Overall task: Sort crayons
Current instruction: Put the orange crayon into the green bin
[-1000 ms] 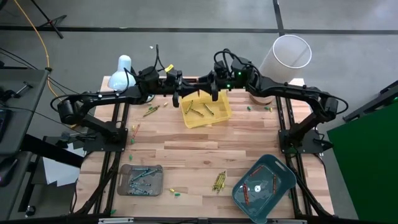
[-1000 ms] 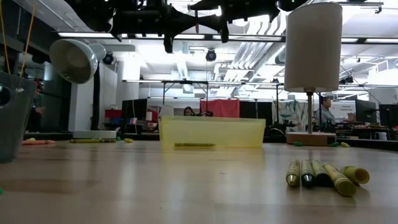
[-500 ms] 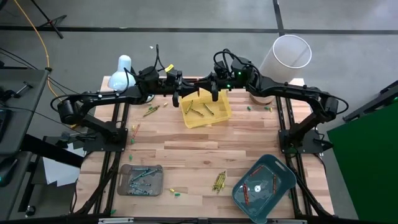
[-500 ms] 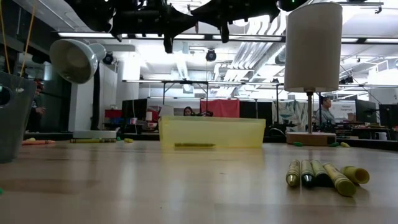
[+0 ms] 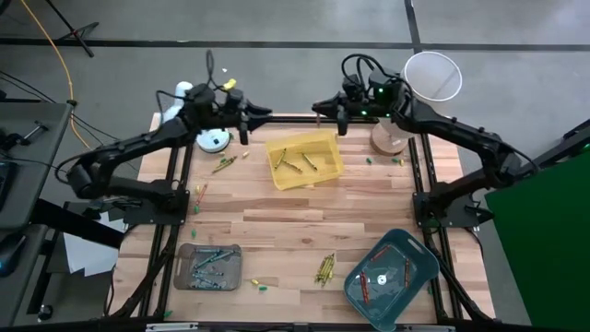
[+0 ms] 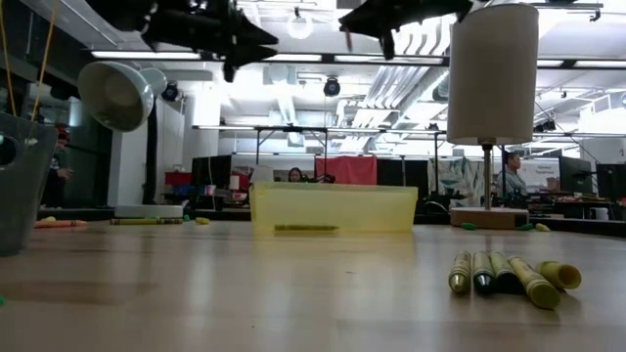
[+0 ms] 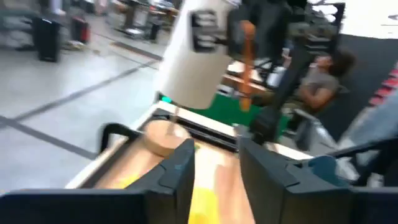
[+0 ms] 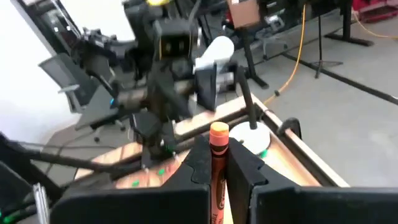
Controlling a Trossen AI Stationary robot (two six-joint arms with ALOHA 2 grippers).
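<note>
Orange crayon (image 8: 217,163) sits clamped between the right gripper (image 8: 219,167) fingers, standing upright with its tip poking clear above them; the left wrist view shows the same stick (image 7: 247,62) hanging in that claw across the table. Judged: a light, stiff wax stick with paper wrap, so modest squeeze should hold it, but it is brittle and round, likely to snap under a hard pinch or pivot if gripped near one end; mid-shaft across the paper looks the safest hold, and that is roughly where the pads have it. Other crayons: a few olive-yellow ones lie in the yellow tray (image 5: 330,172) at the table's far middle, a small bundle (image 5: 324,268) lies loose near the front edge, blue ones are in the grey tray (image 5: 183,251), red ones in the teal tray (image 5: 422,259), and green stubs are scattered about the boards. Right gripper (image 5: 329,109) hangs high above the far edge beside the yellow tray, near the white lamp (image 5: 426,78), forearm stretched in from the right. Left gripper (image 5: 247,118) hovers opposite, on the tray's other side, fingers (image 7: 180,168) parted with nothing between them, aimed toward its partner.
</note>
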